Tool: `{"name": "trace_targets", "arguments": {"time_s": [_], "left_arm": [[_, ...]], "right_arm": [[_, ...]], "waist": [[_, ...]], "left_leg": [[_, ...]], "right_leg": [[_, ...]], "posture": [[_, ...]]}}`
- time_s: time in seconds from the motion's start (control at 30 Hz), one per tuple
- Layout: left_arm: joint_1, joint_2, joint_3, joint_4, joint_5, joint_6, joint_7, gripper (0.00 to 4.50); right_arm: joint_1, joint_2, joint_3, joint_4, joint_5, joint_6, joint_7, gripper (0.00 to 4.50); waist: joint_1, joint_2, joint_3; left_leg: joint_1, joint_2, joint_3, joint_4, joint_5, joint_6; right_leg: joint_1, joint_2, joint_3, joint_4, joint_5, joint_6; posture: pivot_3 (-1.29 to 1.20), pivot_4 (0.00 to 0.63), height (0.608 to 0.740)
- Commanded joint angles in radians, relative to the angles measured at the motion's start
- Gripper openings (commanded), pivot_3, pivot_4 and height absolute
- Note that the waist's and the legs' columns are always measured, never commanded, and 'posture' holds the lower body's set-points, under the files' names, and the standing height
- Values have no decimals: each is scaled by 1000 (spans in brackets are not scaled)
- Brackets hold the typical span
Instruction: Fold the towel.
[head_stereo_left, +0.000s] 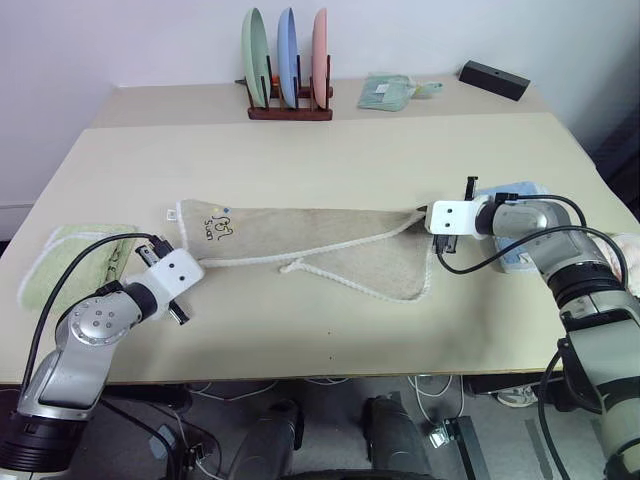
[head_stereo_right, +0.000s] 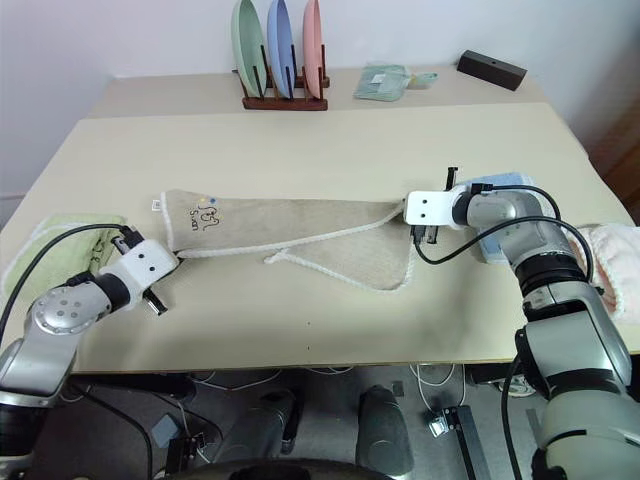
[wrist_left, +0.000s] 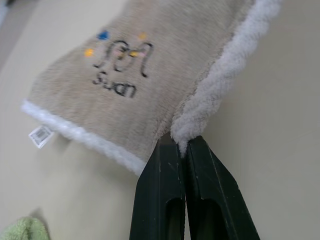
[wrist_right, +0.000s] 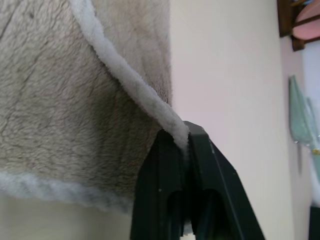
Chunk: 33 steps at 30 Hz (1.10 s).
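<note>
The towel (head_stereo_left: 300, 245) lies mid-table, its long axis running left to right — each end pinched by its nearer arm. The left gripper (wrist_left: 182, 147) is clamped on the white corded edge, the right gripper (wrist_right: 182, 142) likewise. Wrist views show the pinches; the head view shows slack cord on the near side.

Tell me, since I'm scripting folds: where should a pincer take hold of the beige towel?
By the white corded edging at each end of the towel, coming in from the sides. That thick edge pinches firmly, as the left pincer and right pincer show, both shut on it.
</note>
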Motion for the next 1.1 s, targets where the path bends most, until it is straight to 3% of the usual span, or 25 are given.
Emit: {"name": "trace_targets", "arguments": {"time_s": [0.03, 0.2, 0.3, 0.4, 0.57, 0.7, 0.87, 1.1], "left_arm": [[-189, -9, 55, 105, -37, -22, 39, 0], [-649, 14, 66, 446, -5, -139, 159, 0], [-804, 39, 71, 598, 0, -200, 195, 0], [-868, 87, 78, 644, -21, -239, 151, 0], [-668, 148, 116, 471, -106, -200, 2, 0], [-345, 162, 185, 196, -187, -79, -93, 0], [35, 167, 314, -91, -279, 45, -202, 0], [328, 176, 442, -277, -369, 177, -331, 0]], "right_arm": [[-133, -29, -42, -4, -14, 11, -63, 40], [-387, -36, -29, 134, -105, 38, -257, 40], [-477, -37, -25, 185, -116, 29, -309, 40], [-511, -39, -51, 175, -64, -5, -257, 40], [-374, -44, -90, 20, 83, -23, -26, 40], [-131, -76, -108, -217, 210, 45, 162, 40], [186, -195, -156, -599, 400, 287, 390, 40], [436, -340, -243, -883, 550, 551, 533, 40]], "waist": [[3, 1, 2], [2, -2, 5], [-10, -2, 4], [-28, -2, 4], [-62, -2, 4], [-68, -1, 4], [-47, 0, 5], [-18, -1, 4]], "left_leg": [[0, 0, 0, 0, 0, 0], [-3, 2, -1, 1, 4, -6], [-3, 4, 3, -1, 6, -11], [-3, 6, 8, -4, 3, -9], [-5, 10, 17, -3, 0, -6], [-5, 14, 19, 0, 0, -6], [-4, 16, 21, 0, -3, -1], [0, 18, 24, 2, -4, 0]], "right_leg": [[0, 0, 0, 0, 0, 0], [-4, 6, 1, 0, 7, -3], [-7, 7, 4, -1, 7, -3], [-10, 7, 6, -2, 6, -1], [-15, 8, 9, -1, 7, -1], [-16, 10, 12, 1, 7, -1], [-17, 11, 14, 3, 8, -3], [-11, 11, 14, 1, 9, -6]], "posture": [[0, 150, 738], [0, 150, 738], [0, 150, 738], [0, 150, 738], [0, 150, 738], [0, 150, 738], [0, 150, 738], [0, 150, 738]]}}
